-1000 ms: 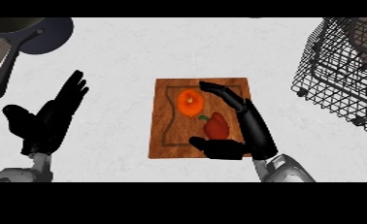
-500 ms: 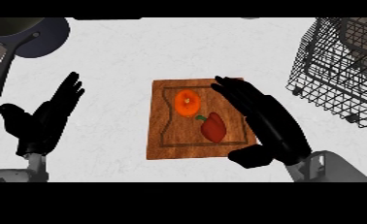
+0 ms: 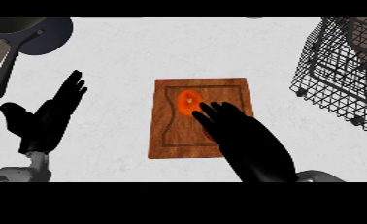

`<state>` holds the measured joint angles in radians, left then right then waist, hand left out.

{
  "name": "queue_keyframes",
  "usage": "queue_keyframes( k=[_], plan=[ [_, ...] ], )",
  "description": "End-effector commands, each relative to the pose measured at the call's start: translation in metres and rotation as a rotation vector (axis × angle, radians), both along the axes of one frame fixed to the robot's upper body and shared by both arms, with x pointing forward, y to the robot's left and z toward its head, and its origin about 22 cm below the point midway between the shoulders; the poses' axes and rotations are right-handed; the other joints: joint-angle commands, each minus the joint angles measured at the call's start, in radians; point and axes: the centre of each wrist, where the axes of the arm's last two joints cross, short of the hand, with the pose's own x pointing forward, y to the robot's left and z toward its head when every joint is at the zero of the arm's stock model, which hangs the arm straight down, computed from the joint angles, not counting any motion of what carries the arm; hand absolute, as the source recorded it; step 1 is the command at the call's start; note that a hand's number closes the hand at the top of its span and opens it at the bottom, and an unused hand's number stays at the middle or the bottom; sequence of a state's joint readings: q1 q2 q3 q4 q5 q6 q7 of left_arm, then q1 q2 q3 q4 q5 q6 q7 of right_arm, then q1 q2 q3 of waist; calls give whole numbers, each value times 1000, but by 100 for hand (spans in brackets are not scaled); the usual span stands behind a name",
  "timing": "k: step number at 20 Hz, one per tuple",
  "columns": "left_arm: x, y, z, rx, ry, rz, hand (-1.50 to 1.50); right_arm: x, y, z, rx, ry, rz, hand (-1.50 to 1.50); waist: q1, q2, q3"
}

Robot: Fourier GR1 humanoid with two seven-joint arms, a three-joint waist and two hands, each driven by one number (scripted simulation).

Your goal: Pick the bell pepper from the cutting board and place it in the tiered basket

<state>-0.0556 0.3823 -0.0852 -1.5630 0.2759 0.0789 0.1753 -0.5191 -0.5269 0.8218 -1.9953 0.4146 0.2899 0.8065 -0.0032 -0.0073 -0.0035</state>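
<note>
A wooden cutting board (image 3: 166, 121) lies at the counter's middle. On its upper part sits a round orange bell pepper (image 3: 188, 101). My right hand (image 3: 243, 138) lies flat over the board's lower right, fingers straight and open, fingertips just right of and below the orange pepper. It hides a dark red vegetable seen earlier; only a reddish sliver (image 3: 206, 130) shows at the hand's left edge. The black wire tiered basket (image 3: 335, 75) stands at the right edge, well apart from the hand. My left hand (image 3: 50, 116) rests open at the left, fingers up.
A dark pan (image 3: 39, 34) with its handle sits at the top left corner. White counter surrounds the board, with a wide strip between the board and the basket.
My right hand has swung left from the board's right side to lie over its lower right, covering the red vegetable. The orange pepper and the left hand have stayed put.
</note>
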Motion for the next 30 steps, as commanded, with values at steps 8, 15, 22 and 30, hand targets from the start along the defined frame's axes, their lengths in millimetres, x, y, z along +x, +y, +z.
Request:
queue_keyframes(
  k=[8,15,22,30],
  plan=[
    [2,5,-5,-7,-9,-4,0,-12,29,-53,-85,10,-141,-150,4,7,4],
    [1,4,10,0,0,-17,0,6,31,-89,-98,-6,-177,-150,7,7,4],
    [-9,0,-1,11,-8,-5,0,42,22,-107,-118,-103,-202,-150,9,7,4],
    [-19,-11,-3,-6,-8,-1,0,48,11,-109,-199,-48,-186,-150,9,6,4]
  ],
)
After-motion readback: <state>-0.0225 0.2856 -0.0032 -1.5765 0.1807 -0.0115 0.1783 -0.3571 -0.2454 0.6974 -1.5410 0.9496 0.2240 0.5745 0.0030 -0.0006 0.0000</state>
